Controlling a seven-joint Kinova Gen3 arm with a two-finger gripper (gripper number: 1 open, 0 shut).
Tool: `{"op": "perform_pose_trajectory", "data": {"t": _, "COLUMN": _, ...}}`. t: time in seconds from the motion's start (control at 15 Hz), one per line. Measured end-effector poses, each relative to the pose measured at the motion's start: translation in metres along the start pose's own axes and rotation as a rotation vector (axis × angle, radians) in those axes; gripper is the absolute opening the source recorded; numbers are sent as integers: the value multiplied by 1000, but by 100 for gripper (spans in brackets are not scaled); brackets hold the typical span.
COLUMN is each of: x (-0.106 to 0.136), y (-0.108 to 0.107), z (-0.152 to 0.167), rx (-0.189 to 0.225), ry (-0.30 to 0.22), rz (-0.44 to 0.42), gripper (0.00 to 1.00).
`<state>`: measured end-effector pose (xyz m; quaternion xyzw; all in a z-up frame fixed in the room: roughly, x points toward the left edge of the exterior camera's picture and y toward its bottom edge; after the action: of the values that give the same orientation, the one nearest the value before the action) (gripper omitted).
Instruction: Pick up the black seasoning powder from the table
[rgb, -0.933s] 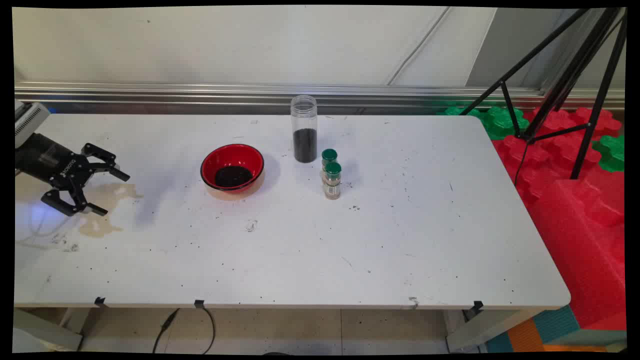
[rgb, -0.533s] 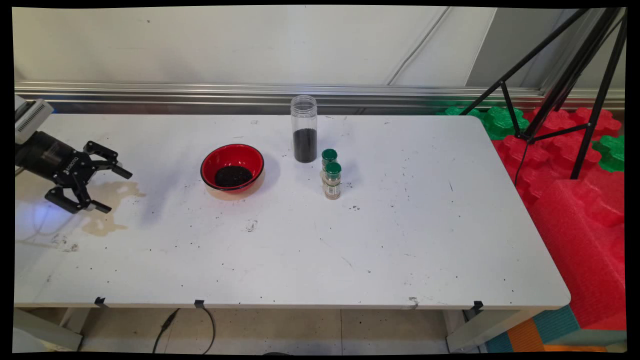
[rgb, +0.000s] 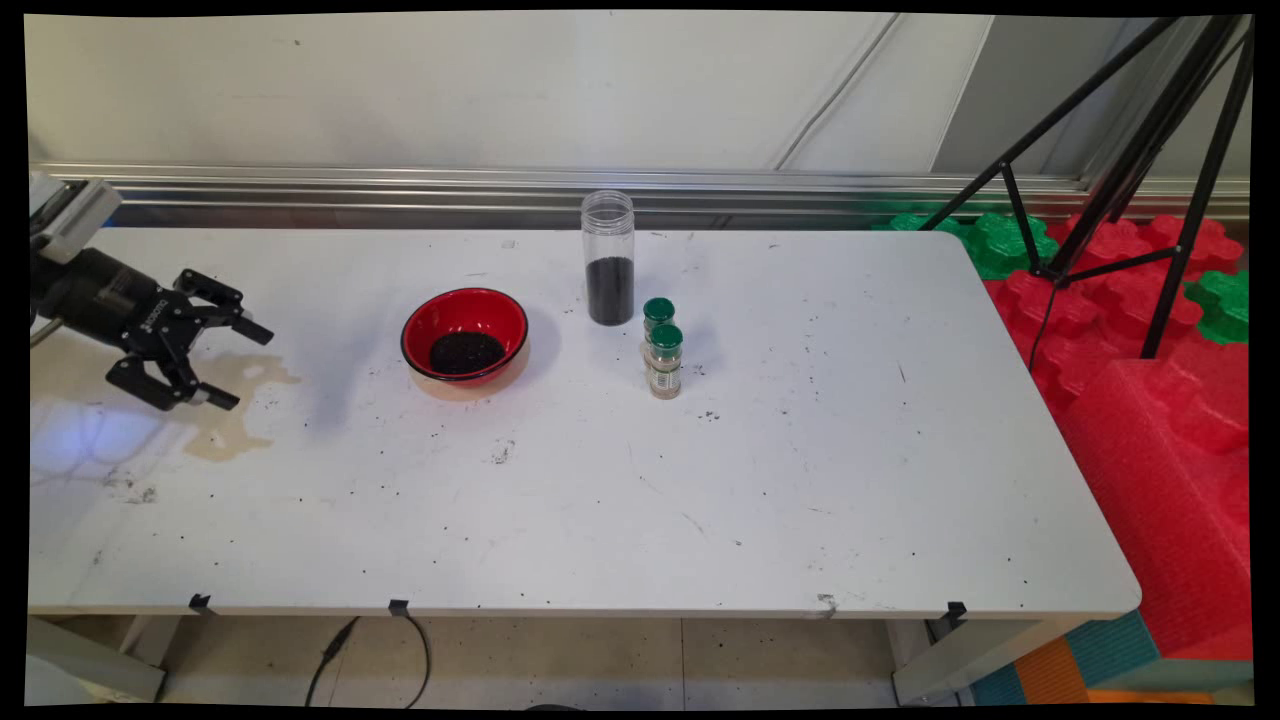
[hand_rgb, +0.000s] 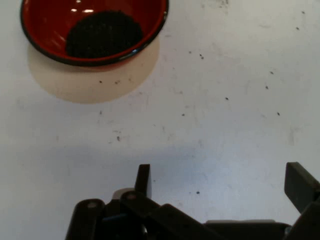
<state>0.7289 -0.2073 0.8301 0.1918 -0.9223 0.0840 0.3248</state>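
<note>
1. Black gripper hovering over the tabletop's left edge, toward the far left corner, tilted down and pointing to the right along the table.
2. Fingers spread wide apart, nothing between them; bare white surface under the gap in the hand view.
3. Just below and beside the fingertips, the gripper's pale brownish shadow on the tabletop.
4. Nearest thing ahead of the claw: a red bowl with a black rim, well apart from the gripper, standing left of the tabletop's middle and toward the far edge. Seen also at the top left of the hand view, holding a heap of dark grains.
5. Right of the bowl, close to the far edge, a tall clear cylinder, upright, open-topped, its lower part filled with dark grains.
6. Just right of the cylinder and a little nearer, two small green-capped jars, upright, one directly behind the other, touching or nearly so.
7. Dark specks scattered over the tabletop.
</note>
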Motion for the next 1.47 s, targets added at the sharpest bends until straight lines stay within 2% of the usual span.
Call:
{"op": "perform_pose_trajectory", "data": {"t": 0.73, "x": 50, "y": -27, "z": 7, "rx": 60, "ry": -3, "rz": -200, "gripper": 100}}
{"op": "perform_pose_trajectory", "data": {"t": 1.13, "x": 80, "y": -56, "z": 23, "rx": 109, "ry": 9, "rz": -291, "gripper": 100}}
{"op": "perform_pose_trajectory", "data": {"t": 1.47, "x": 108, "y": -85, "z": 45, "rx": 140, "ry": 40, "rz": -333, "gripper": 100}}
